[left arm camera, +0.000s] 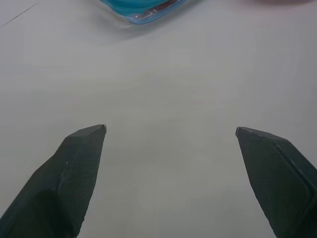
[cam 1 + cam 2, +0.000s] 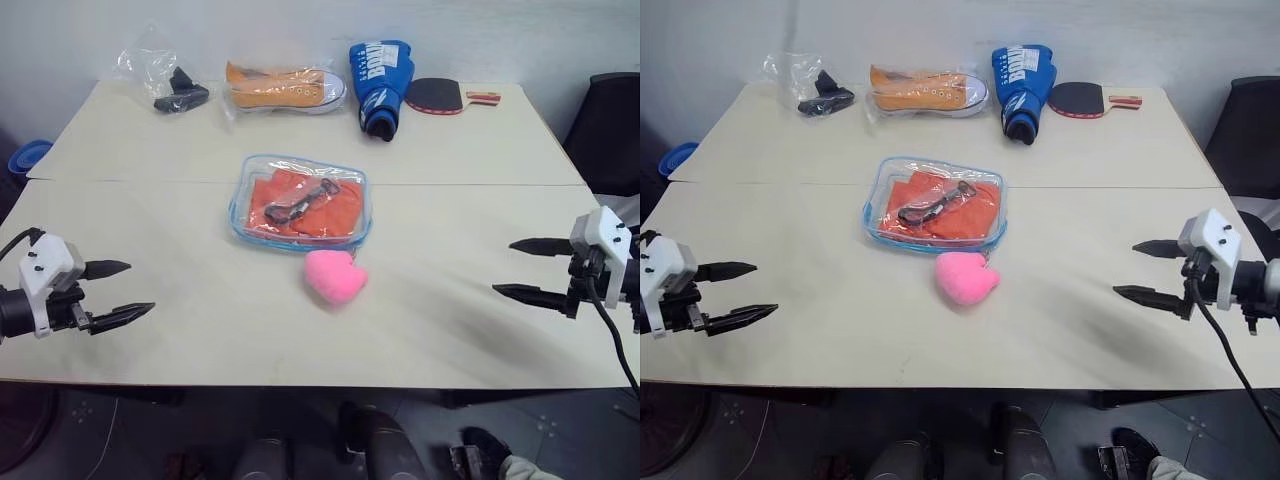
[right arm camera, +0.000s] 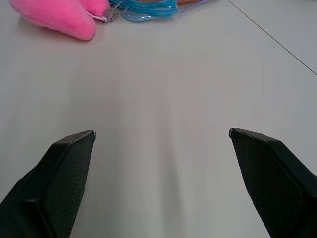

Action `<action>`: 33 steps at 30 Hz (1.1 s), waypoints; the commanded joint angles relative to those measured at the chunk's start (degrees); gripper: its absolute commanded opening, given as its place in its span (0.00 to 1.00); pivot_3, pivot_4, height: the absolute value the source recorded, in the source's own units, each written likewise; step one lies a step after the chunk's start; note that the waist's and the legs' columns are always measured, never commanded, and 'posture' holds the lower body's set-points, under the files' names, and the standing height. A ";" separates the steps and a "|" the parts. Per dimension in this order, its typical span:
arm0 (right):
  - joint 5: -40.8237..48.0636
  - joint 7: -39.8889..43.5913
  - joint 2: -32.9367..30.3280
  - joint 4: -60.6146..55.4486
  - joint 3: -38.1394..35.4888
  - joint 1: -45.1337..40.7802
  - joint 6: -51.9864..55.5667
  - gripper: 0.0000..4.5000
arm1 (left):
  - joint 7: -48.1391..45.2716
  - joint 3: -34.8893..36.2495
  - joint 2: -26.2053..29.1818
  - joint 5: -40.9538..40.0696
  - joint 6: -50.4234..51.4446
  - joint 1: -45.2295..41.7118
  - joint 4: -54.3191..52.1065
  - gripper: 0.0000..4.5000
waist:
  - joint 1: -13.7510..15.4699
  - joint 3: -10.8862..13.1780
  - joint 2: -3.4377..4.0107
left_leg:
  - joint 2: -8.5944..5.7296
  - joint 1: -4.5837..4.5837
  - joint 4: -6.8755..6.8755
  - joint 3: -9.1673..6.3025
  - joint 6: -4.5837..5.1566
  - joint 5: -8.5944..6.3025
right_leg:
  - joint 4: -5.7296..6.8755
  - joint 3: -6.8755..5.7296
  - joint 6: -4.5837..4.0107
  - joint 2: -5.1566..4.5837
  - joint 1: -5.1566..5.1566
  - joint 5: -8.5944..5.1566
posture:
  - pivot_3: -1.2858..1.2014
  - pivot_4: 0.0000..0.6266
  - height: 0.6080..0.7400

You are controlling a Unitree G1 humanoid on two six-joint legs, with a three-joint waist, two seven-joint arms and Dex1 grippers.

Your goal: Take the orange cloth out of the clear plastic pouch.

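We see the pouch (image 2: 300, 201) mid-surface (image 2: 200, 290), cloth (image 2: 305, 208) inside, pink heart (image 2: 334, 276) just beside. Left pincer (image 2: 118, 291) and right pincer (image 2: 523, 268) both spread, empty, well apart from it, either side.

The clear plastic pouch (image 2: 300, 201) lies flat near the middle of the table (image 2: 200, 300), with the orange cloth (image 2: 300, 207) inside it and a dark strap-like item (image 2: 300, 203) over the cloth. The plush heart (image 2: 334, 276) sits just in front of the pouch, toward its right corner. Along the table's far edge, from left to right, lie a crinkled bag with a dark item (image 2: 165, 82), a wrapped sneaker (image 2: 285, 88), a boxing glove (image 2: 381, 83) and a table tennis paddle (image 2: 444, 96). The left gripper (image 2: 118, 292) hangs over the near left edge, the right gripper (image 2: 525, 270) over the near right.
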 commanded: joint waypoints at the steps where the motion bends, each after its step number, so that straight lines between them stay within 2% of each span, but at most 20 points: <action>1: 1.29 -0.63 0.21 -2.31 -1.54 -0.27 0.42 1.00 | -0.17 1.15 0.53 -0.10 -0.19 0.17 -2.04 0.99 | -0.01 0.00 0.00 | 0.00 0.00 0.00 0.00 0.00 0.00 | 0.00 0.00 0.00 0.00 0.00 0.00 | 0.52 0.24 1.00; 7: 0.83 -2.00 0.21 -3.14 -1.61 -0.24 0.83 1.00 | 1.43 0.78 0.15 0.51 -0.33 -0.95 -1.93 0.99 | -0.04 0.00 0.00 | 0.00 0.00 0.00 0.00 0.00 0.00 | 0.00 0.00 0.00 0.00 0.00 0.00 | 0.52 0.24 1.00; 20: 2.53 -3.00 0.89 -4.52 -0.78 -1.29 3.79 1.00 | 2.01 0.63 -1.18 -3.41 5.63 -2.91 -3.98 0.99 | -0.25 0.00 0.00 | -0.01 0.01 0.00 0.00 -0.02 0.01 | 0.04 0.01 0.00 0.00 0.00 0.00 | 0.52 0.24 1.00; 24: 3.38 -4.14 2.13 -5.98 -0.67 -2.26 4.92 1.00 | 5.12 -0.90 -2.80 -2.36 5.30 -5.08 -4.20 0.99 | -0.46 0.00 0.00 | -0.01 0.02 0.00 -0.01 -0.05 0.03 | 0.06 0.01 0.00 0.00 0.01 0.00 | 0.52 0.24 1.00; 28: 4.71 -5.63 3.66 -9.70 -0.69 -2.41 6.75 1.00 | 7.76 -1.81 -5.34 -5.42 9.18 -7.43 -8.73 0.99 | -0.58 0.00 0.00 | -0.01 0.01 0.00 -0.01 -0.08 0.05 | 0.08 0.02 0.00 -0.01 0.01 0.00 | 0.52 0.24 1.00; 31: 7.12 -8.66 5.82 -16.43 0.59 -3.30 10.16 1.00 | 12.96 -5.87 -8.63 -9.44 16.91 -16.02 -13.33 0.99 | -0.36 0.00 -0.03 | -0.03 0.00 0.00 -0.01 -0.11 0.07 | 0.08 0.02 0.02 -0.04 0.02 0.02 | 0.52 0.24 1.00; 33: 8.19 -12.30 8.55 -21.55 2.37 -4.76 12.18 1.00 | 16.38 -11.15 -11.09 -8.50 20.99 -23.64 -13.59 0.99 | 0.02 0.00 -0.05 | -0.07 0.01 0.02 -0.06 -0.17 0.12 | 0.11 0.02 0.03 -0.05 0.05 0.04 | 0.52 0.24 1.00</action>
